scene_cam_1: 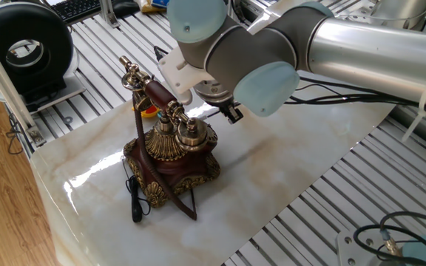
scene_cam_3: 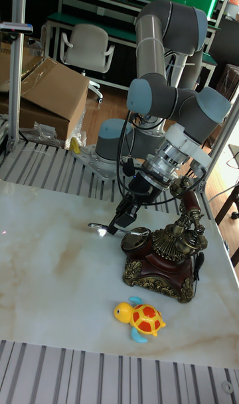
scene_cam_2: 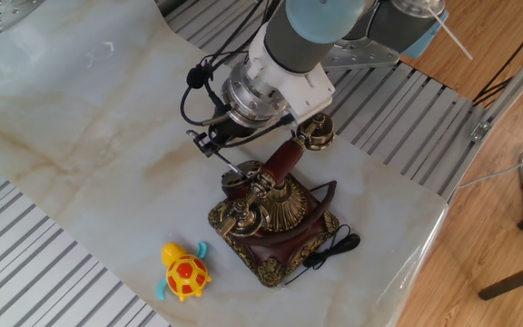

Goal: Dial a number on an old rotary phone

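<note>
Tool (scene_cam_3: 126, 219) gripping a pen (scene_cam_3: 114, 229) (tip at the rotary phone (scene_cam_3: 162, 255) dial)

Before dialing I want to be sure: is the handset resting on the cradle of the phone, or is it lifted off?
On the cradle. The handset lies across the top of the tall cradle of the old rotary phone, and nothing holds it.

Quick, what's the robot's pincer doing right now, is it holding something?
Pincer: closed on a slim black-and-silver pen, tip at the ornate red-brown and brass rotary phone.
</note>
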`<state>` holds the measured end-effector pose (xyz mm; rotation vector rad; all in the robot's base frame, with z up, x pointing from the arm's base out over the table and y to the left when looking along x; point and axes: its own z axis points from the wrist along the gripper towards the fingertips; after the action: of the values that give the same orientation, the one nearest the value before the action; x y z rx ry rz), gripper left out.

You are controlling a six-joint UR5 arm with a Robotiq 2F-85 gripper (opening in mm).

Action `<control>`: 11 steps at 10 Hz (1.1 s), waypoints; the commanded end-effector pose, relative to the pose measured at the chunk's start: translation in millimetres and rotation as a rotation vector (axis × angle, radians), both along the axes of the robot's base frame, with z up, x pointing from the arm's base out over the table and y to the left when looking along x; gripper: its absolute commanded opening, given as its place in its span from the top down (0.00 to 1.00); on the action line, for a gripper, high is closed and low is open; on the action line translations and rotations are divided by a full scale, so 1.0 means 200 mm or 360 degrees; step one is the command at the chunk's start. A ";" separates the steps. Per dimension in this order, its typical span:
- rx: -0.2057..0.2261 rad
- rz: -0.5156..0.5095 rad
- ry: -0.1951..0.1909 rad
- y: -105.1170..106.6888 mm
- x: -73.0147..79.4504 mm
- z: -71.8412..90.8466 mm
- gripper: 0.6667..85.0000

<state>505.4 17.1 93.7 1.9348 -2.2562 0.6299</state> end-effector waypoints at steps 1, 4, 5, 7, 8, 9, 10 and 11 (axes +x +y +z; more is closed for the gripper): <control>0.0005 -0.0008 0.0005 0.01 0.01 -0.01 0.99; 0.0006 0.0020 0.0019 0.02 0.04 -0.02 0.99; 0.0008 0.0023 0.0017 0.02 0.05 -0.02 0.99; 0.0017 0.0029 0.0015 0.02 0.07 -0.03 0.99; 0.0021 0.0036 0.0012 0.01 0.08 -0.04 0.99; 0.0012 0.0043 0.0007 0.01 0.10 -0.04 0.99; -0.0001 0.0051 0.0000 0.01 0.12 -0.05 0.99; 0.0010 0.0048 -0.0012 0.02 0.14 -0.07 0.99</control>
<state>525.8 19.6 84.9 1.9715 -2.2265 0.6383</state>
